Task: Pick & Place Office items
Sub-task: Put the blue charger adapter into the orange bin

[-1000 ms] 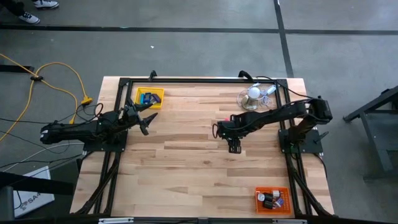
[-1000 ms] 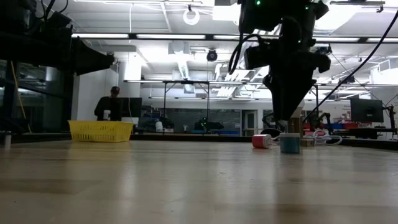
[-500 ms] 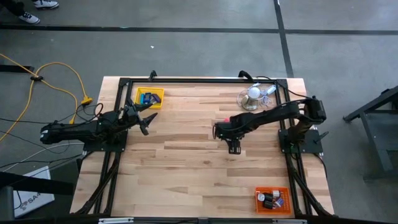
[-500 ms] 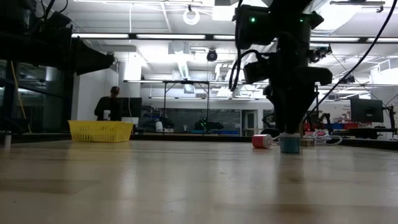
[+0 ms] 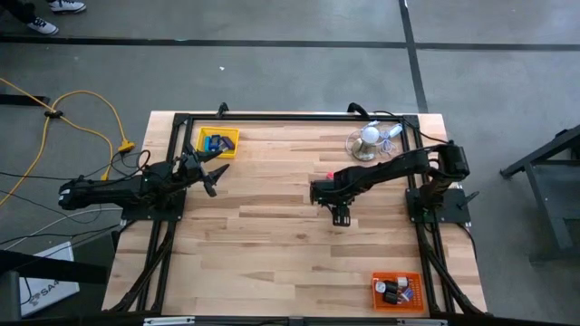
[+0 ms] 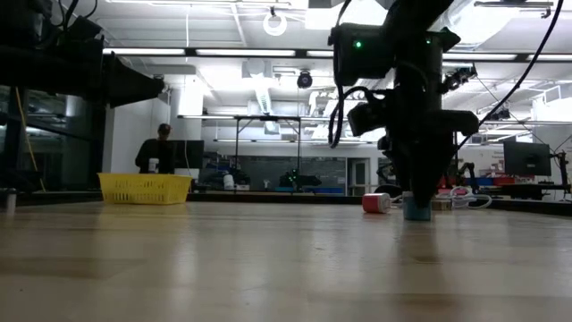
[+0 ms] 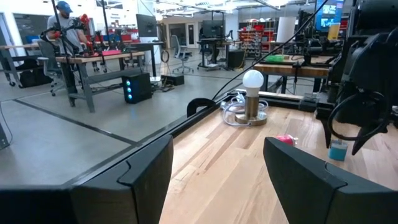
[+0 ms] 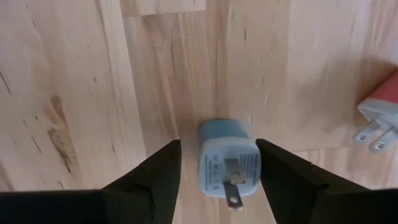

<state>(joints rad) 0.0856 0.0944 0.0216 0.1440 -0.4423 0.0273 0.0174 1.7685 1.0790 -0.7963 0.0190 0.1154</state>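
Near the middle of the surface (image 5: pixel 272 226), the right gripper (image 8: pixel 216 163) is pointing straight down over a small blue plug adapter (image 8: pixel 227 162), which is standing on end with its prongs up. In the right wrist view the adapter is sitting between the two dark fingers with a visible gap on the left side only, so the jaws are standing open around it and are not yet gripping. This straddling position is judged to be the approach for a pinch across the adapter's body. The low view is showing the same blue adapter (image 6: pixel 416 208) on the wood directly under the right arm. A red-and-white plug adapter (image 8: pixel 380 112) is lying just beside it, prongs toward the blue one, clear of the fingers.

The left gripper (image 5: pixel 214 172) is waiting near the yellow tray (image 5: pixel 219 142) at the far left corner, with its jaws spread wide and nothing between them. That tray is already holding blue pieces. The orange tray (image 5: pixel 397 290) at the near right corner is holding several small mixed pieces. The white bulb-shaped lamp (image 5: pixel 370 138) is standing at the far right and is not being handled.

A printed label is showing on the blue adapter's prong face, but its text is too small to read. No brand is legible elsewhere.
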